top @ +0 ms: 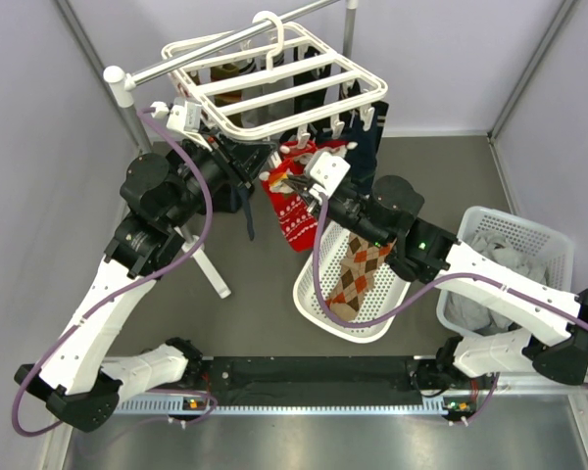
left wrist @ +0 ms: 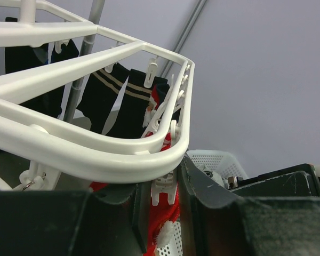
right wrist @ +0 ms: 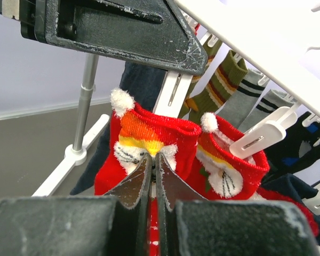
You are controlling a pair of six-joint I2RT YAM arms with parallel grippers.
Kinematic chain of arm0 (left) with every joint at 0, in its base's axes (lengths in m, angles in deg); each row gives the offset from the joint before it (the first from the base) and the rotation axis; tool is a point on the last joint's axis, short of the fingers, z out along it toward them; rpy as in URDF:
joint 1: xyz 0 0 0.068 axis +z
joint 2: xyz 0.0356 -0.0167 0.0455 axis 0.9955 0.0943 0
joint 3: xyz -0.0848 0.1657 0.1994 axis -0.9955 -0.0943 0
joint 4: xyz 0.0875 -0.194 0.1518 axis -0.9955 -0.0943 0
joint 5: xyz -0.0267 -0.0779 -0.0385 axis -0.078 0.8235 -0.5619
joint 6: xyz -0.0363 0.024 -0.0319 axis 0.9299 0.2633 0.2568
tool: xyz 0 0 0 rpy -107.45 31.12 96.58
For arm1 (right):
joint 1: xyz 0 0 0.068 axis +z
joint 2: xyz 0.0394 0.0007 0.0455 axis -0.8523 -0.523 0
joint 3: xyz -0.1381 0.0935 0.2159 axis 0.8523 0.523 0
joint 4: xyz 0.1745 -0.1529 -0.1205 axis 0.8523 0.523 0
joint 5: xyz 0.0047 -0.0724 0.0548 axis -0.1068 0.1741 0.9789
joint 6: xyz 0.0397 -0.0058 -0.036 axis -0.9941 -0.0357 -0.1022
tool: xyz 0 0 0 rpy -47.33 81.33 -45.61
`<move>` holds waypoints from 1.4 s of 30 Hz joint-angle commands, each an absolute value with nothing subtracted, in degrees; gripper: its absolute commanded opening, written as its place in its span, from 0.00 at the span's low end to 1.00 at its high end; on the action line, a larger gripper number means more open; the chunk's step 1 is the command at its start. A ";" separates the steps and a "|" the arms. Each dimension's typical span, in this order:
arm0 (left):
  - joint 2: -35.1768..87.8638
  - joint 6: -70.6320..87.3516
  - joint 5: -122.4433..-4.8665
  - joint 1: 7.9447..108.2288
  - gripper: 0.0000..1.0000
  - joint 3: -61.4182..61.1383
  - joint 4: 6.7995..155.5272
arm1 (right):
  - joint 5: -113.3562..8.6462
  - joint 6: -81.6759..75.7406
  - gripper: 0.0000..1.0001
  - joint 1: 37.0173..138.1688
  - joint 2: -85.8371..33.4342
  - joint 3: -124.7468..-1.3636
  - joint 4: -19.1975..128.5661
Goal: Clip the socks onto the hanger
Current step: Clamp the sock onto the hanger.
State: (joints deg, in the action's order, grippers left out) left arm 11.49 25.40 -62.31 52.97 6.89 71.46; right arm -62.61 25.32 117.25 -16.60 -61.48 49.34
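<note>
The white hanger (top: 274, 83) hangs from a rail, with several dark and striped socks (left wrist: 104, 96) clipped under it. My left gripper (top: 262, 157) reaches under its front rim (left wrist: 122, 160), and its jaws (left wrist: 162, 181) squeeze a white clip (left wrist: 165, 194) hanging there. Just below that clip my right gripper (top: 296, 186) holds up a red sock (top: 289, 220), shut (right wrist: 155, 157) on its cuff (right wrist: 149, 133) with the orange, yellow and white trim. A second red sock (right wrist: 229, 160) hangs beside it from another clip (right wrist: 261, 133).
A round white basket (top: 299, 289) holding an argyle sock (top: 358, 274) sits below the right wrist. A rectangular white basket (top: 559, 245) with grey laundry stands at the right. The rack's pole and foot (top: 211, 269) stand left of centre. Pale grey walls close in on both sides.
</note>
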 commanded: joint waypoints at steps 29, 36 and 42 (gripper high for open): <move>9.56 26.49 -60.75 52.68 0.00 8.29 75.10 | -65.62 23.27 0.00 117.79 -15.96 -60.46 45.21; 9.82 24.38 -60.49 52.77 0.00 7.94 74.49 | -65.27 23.45 0.00 117.71 -15.61 -60.98 44.86; 10.00 23.24 -59.26 52.77 0.00 7.14 74.58 | -64.66 23.45 0.00 117.79 -15.61 -61.86 44.95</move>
